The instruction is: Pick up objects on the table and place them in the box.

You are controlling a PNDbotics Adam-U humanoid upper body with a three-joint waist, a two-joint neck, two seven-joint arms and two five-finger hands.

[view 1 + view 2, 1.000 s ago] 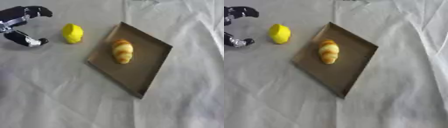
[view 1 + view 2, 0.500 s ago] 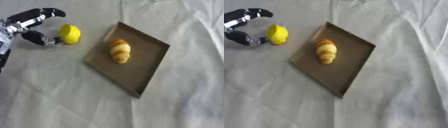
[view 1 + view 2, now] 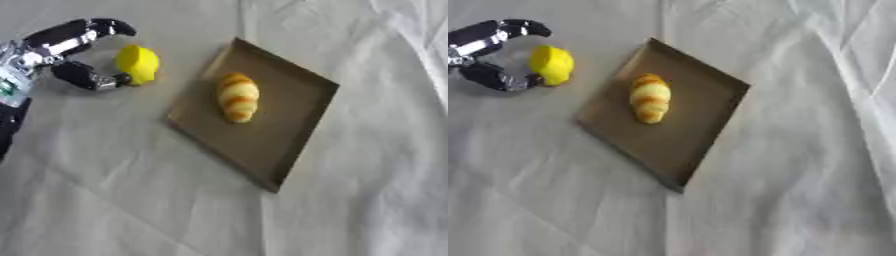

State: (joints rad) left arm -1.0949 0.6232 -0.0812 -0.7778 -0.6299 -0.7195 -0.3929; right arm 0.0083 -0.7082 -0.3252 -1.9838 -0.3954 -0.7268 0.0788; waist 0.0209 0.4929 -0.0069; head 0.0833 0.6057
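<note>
A yellow lemon [image 3: 138, 63] lies on the white cloth to the left of a flat brown box [image 3: 289, 125]. A golden croissant [image 3: 237, 97] lies inside the box near its upper left side. My left hand [image 3: 72, 46] comes in from the left edge and stands open around the lemon's left side. Its curved fingers [image 3: 103, 27] arch over the lemon's top and its thumb [image 3: 87, 79] reaches the lemon's lower left. Whether they touch the lemon I cannot tell. My right hand shows in no view.
A wrinkled white cloth [image 3: 367, 200] covers the whole table. Folds run along the right side and the top.
My left hand has moved right, from well apart from the lemon to cupping around its left side. The whole picture has shifted a little; lemon, box and croissant keep their places.
</note>
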